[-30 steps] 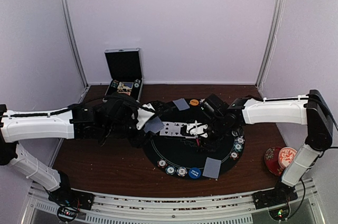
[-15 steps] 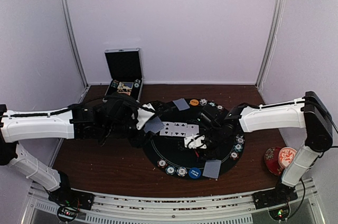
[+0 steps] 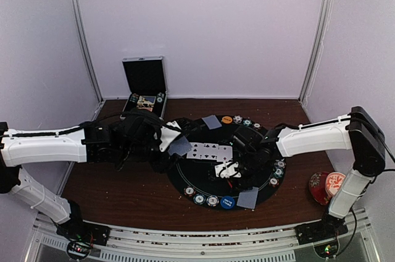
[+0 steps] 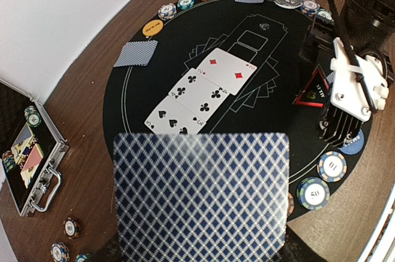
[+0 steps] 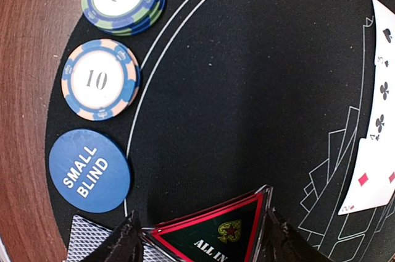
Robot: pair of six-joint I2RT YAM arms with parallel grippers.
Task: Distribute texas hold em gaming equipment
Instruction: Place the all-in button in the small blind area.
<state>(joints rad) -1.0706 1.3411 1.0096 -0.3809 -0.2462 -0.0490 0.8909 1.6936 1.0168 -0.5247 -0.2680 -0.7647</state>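
While the left gripper is pinching a face-down card above the mat, seemingly for dealing, the right gripper, jaws partway apart, is clasping the red triangle marker low near the blue disc, likely for placing there.

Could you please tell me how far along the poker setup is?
Done: three face-up cards lie centred, with chips, the small blind disc and face-down cards along the mat edge. In hand: the left hand grips a blue-backed card; the right hand grips the triangle marker. Left: placing both, probably; loose chips lie beside the case.
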